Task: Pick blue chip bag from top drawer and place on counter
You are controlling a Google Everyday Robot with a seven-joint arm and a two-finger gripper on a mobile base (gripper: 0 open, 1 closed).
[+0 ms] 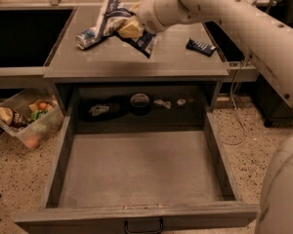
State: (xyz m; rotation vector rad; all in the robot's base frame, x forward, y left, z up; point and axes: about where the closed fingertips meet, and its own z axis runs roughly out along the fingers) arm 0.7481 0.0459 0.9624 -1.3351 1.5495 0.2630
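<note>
The blue chip bag (112,14), crumpled dark-blue and white foil, hangs tilted in my gripper (129,29) over the left-middle of the grey counter (176,62). The gripper is shut on the bag's middle. The bag's lower corner is close to the counter surface; I cannot tell whether it touches. The top drawer (136,172) is pulled fully out below, with a bare grey floor and a small dark handle (143,226) on its front.
A small crushed silver-blue can (86,37) lies on the counter left of the bag. A flat dark-blue bar wrapper (200,46) lies at the right. Dark recessed panel (19,35) at left. A clear bin (27,121) of food stands on the floor. Small items (139,102) sit behind the drawer.
</note>
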